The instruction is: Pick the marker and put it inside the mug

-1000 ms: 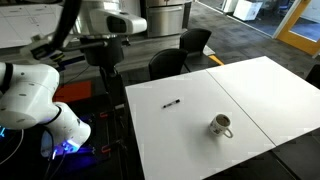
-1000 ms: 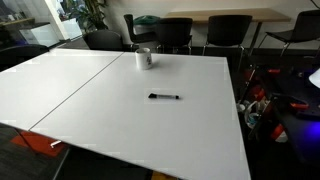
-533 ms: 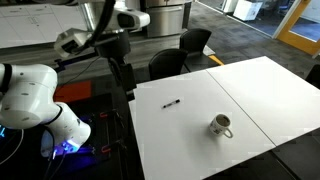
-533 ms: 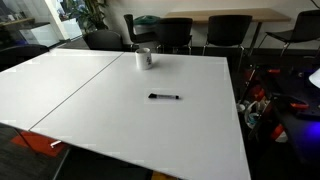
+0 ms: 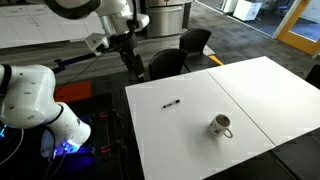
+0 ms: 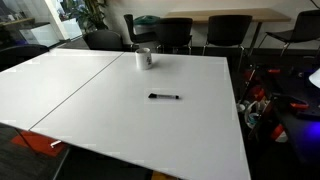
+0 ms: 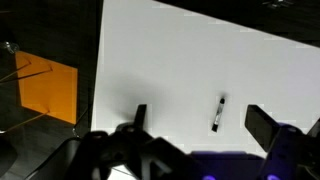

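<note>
My gripper [image 7: 199, 118] is spread wide with nothing between its jaws. In the wrist view the marker [image 7: 217, 114] shows far below it. In an exterior view the marker lies flat on the white table [image 5: 260, 85], well apart from the mug [image 5: 220, 126], roughly between the mug and the gripper. The mug stands upright and empty as far as I can tell. I judge this the approach, with the pick not yet begun. Next I'd centre over the marker, set the jaws across its thin body, drop to the tabletop and close. I can read no brand or writing on either.
</note>
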Robot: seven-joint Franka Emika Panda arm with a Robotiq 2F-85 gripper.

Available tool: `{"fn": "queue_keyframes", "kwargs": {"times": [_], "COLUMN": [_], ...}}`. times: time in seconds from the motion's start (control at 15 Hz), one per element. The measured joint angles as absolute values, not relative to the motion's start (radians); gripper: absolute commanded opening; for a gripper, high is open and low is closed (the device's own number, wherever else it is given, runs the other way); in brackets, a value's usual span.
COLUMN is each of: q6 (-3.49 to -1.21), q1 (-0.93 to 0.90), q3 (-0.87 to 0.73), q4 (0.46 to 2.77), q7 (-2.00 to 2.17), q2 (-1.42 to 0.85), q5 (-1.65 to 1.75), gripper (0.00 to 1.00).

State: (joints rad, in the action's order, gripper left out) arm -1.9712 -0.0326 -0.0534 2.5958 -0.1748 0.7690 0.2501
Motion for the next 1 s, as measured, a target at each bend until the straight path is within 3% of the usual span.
{"fn": "queue_keyframes", "kwargs": {"times": [0.47, 1.0], "q6": [-2.229, -2.619], "q1": [-0.08, -0.143], "q3": [0.045, 0.046], "q4": [2.698, 2.772], "q7": [-0.038, -0.063], "q2": [0.666, 0.41], "q5": [0.125, 0.027], "gripper": [1.0, 1.0]}}
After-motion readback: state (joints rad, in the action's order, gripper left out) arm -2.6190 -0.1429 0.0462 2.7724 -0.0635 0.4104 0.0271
